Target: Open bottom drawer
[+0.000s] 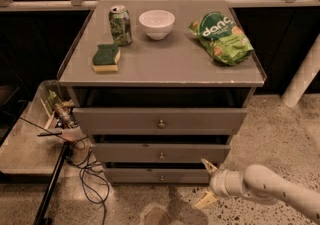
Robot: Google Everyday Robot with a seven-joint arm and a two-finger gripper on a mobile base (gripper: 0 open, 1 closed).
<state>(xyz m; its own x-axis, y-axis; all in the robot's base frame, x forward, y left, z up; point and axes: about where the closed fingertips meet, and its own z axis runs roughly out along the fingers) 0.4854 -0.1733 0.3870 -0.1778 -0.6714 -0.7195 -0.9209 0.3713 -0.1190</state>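
Your gripper (206, 184) sits low beside the bottom drawer (130, 175) (not yet pulled out), fingers spread, likely lining up for its knob (161, 178).

Smooth, rounded white arm (270, 186) ending in two pale cream jaws, at lower right.

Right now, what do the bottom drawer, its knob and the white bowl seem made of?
The bottom drawer: matte grey front, probably painted metal or laminate. Its knob: small, shiny, likely metal. The white bowl: smooth, glossy, ceramic or plastic. The gripper, open, sits right of the drawer front.
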